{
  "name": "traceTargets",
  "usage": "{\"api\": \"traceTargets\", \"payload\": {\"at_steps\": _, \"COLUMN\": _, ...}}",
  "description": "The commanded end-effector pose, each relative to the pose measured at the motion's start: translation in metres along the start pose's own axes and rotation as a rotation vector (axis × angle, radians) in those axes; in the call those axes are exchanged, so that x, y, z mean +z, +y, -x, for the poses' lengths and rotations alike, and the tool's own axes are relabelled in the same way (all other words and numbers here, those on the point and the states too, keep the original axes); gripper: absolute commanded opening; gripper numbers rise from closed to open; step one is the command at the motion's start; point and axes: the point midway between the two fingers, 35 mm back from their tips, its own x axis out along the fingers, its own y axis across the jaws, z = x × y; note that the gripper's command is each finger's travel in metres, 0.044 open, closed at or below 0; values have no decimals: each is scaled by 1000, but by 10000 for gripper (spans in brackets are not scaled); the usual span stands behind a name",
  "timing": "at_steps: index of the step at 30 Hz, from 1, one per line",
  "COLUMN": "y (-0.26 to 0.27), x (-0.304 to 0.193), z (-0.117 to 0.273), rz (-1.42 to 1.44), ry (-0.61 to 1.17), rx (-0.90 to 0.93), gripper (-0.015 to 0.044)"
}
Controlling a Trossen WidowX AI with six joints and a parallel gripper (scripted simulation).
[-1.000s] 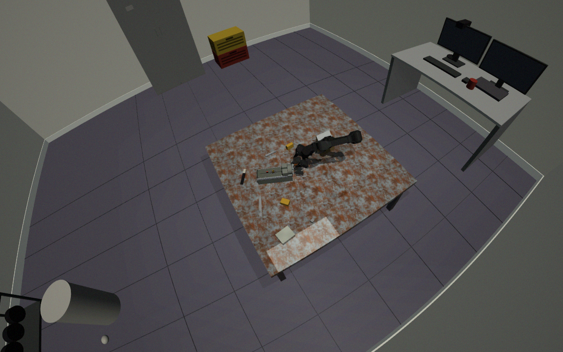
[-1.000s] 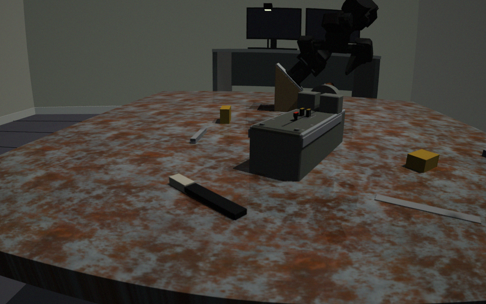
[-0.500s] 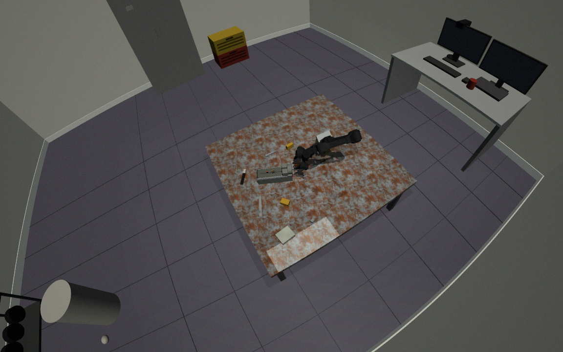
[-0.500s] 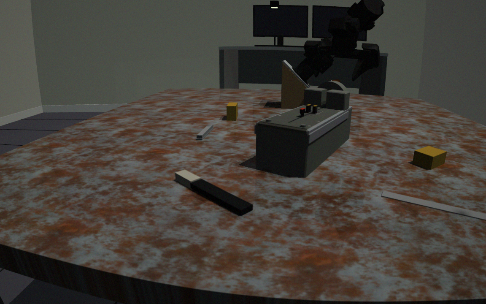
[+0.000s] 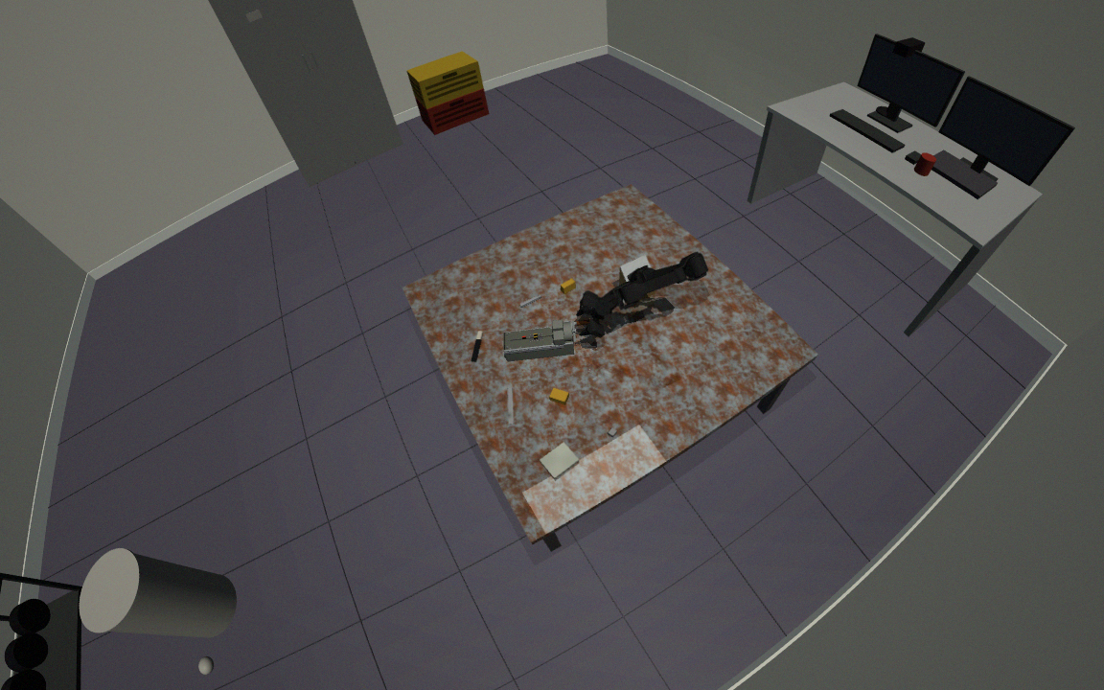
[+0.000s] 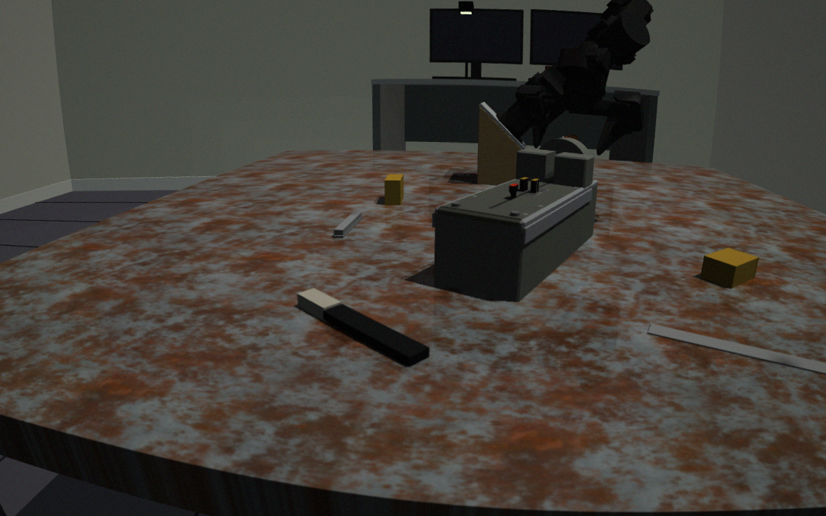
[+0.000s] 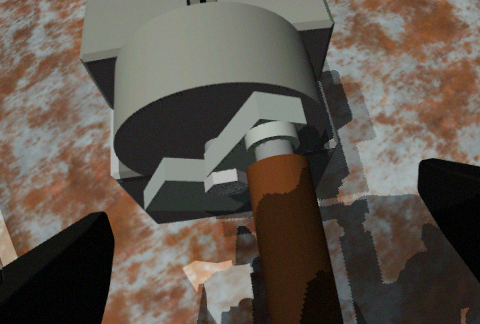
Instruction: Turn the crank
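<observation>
Our black two-fingered gripper (image 6: 568, 145) (image 7: 268, 203) is wide open around the brown cylindrical crank handle (image 7: 287, 234) without gripping it, and the small red-tipped slide pointer (image 5: 524, 336) (image 6: 513, 190) sits short of the two brass zero marks (image 5: 535, 336) (image 6: 529, 185), so cranking remains.

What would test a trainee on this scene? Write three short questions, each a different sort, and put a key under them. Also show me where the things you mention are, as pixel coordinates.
1. True or false: the red pointer (image 5: 524, 337) (image 6: 513, 186) is level with the two brass zero marks (image 5: 535, 336) (image 6: 534, 184).
2. Multiple choice: how does the gripper (image 5: 584, 329) (image 6: 569, 146) (image 7: 268, 203) stand at the crank's brown handle (image 7: 295, 244)?
a) shut on it
b) open, with the handle seen between its fingers in the wrist view
c) shut, away from it
3. Fill in: the bar (image 5: 476, 346) (image 6: 374, 332) nearest the exterior camera is black with one ____ end.

Key: 1 false; 2 b; 3 cream
</observation>
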Motion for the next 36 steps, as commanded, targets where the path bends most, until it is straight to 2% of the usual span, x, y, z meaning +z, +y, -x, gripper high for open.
{"api": "traceTargets", "payload": {"at_steps": 1, "y": -2, "x": -5, "z": -4, "rz": -7, "ry": 0, "rx": -6, "gripper": 440}}
{"api": "traceTargets", "payload": {"at_steps": 8, "y": -3, "x": -11, "z": -9, "rz": -8, "ry": 0, "rx": -5, "gripper": 440}}
{"api": "traceTargets", "payload": {"at_steps": 25, "y": -3, "x": -11, "z": -9, "rz": -8, "ry": 0, "rx": -5, "gripper": 0}}
{"api": "traceTargets", "payload": {"at_steps": 36, "y": -4, "x": -12, "z": -10, "rz": -8, "ry": 0, "rx": -5, "gripper": 0}}
